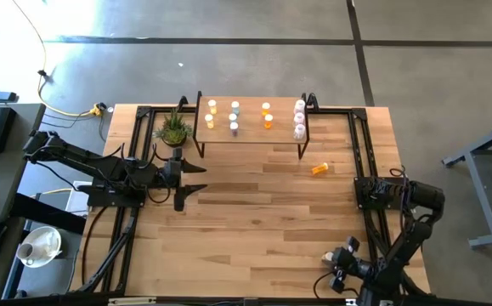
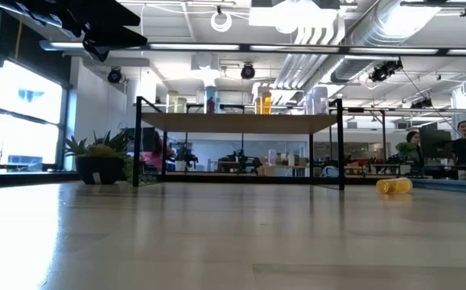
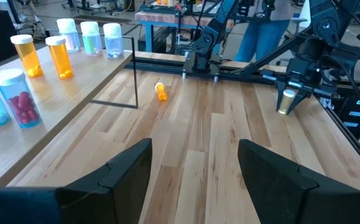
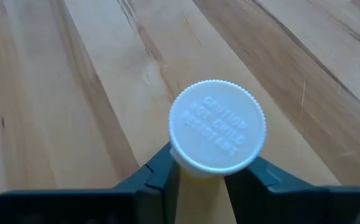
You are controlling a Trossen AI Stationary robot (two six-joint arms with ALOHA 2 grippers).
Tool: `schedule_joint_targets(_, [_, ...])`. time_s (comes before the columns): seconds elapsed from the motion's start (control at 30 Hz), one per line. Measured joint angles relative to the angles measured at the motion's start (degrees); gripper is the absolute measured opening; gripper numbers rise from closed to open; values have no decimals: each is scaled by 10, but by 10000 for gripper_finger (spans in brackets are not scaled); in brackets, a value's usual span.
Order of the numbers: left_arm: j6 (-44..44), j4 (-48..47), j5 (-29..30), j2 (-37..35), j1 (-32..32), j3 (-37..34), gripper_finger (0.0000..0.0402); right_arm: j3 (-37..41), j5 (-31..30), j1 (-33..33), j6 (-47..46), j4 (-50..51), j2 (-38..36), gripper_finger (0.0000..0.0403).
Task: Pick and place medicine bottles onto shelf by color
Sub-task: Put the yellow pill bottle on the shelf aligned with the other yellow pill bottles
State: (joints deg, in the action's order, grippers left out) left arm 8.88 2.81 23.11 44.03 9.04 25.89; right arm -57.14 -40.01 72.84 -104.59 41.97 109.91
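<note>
- Shelf (image 1: pixel 250 136): one, standing on the table (image 1: pixel 254 229).
- Bottles standing on the shelf (image 1: pixel 234 117): about ten.
- Orange bottle (image 1: pixel 320 169): one, lying on the table.
- White-capped bottle (image 4: pixel 217 127): one, sitting between gripper fingers.
- Potted plant (image 1: pixel 174 129): one.

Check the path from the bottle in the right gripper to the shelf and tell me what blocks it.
Nothing visible blocks it. The right gripper, near the table's front right corner, is shut on a yellow bottle. Mostly bare tabletop lies between it and the shelf. The fallen orange bottle lies off the shelf's right end, close to a straight line there.
</note>
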Motion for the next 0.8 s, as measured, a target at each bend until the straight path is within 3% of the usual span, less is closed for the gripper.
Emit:
schedule_joint_targets(0.47, [0, 0, 0, 0, 0, 0, 229, 0, -18, -17, -4, -17, 0, 88])
schedule_joint_targets(0.8, [0, 0, 0, 0, 0, 0, 229, -13, -15, -87, 106, -42, -10, 88])
